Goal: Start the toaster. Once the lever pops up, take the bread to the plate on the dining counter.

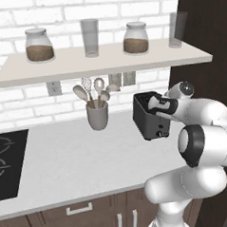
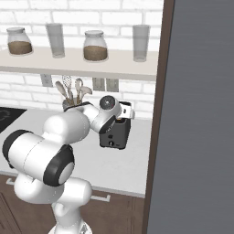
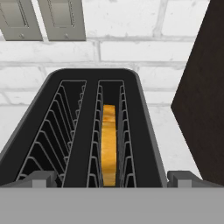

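The black toaster (image 1: pixel 148 119) (image 2: pixel 114 133) stands on the pale worktop near the brick wall. In the hand view I look down into the toaster (image 3: pixel 85 131); the bread (image 3: pixel 109 144), a yellowish slice, stands on edge in its right slot, and the left slot is empty. My gripper (image 1: pixel 154 103) (image 2: pixel 125 111) (image 3: pixel 113 180) hovers just above the toaster's top, open wide, with the left fingertip over the toaster's left slot, the right one just past its right edge, and nothing between them. The plate and the dining counter are out of view.
A grey utensil cup (image 1: pixel 97 115) with spoons stands left of the toaster. Overhead, a shelf (image 1: pixel 103 63) holds jars and glasses. A black cooktop (image 1: pixel 9 162) lies at the far left. A tall dark cabinet (image 2: pixel 196 114) stands close on the toaster's right.
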